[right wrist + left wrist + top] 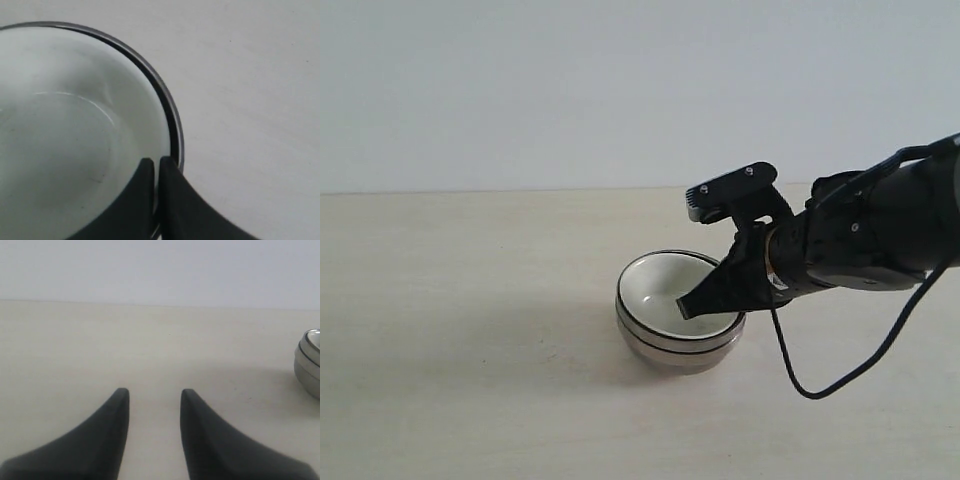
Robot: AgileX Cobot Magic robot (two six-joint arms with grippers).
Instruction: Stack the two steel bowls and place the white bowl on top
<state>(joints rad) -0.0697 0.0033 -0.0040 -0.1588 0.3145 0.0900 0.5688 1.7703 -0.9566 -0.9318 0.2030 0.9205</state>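
Since the white bowl [655, 285] already sits nested inside the two steel bowls [682, 350], which stand one inside the other as a single stack, the stacking itself looks done. The step in hand is, by my judgement, moving the empty right tool clear. The stack stands on the open middle of the surface [460, 390], well in from its far edge.

The right tool [688, 308] reaches down over the side of the stack nearest its own arm, its fingers brought together on nothing at the white bowl's rim. In the right wrist view one finger [142, 200] lies inside the bowl against the cream wall. The other is shut against it, with no bowl wall between them. Whether either finger touches the steel rim I cannot tell.

The left tool [152, 392] hangs well above bare surface with its fingers apart and nothing between them, the stack well clear of it.

The next move calls for drawing the right tool's shut fingers away without nudging the bowl, lifting straight up so that neither fingertip drags the rim. The white bowl appears to sit level. A sideways pull could tip it or shift the whole stack on the smooth surface.
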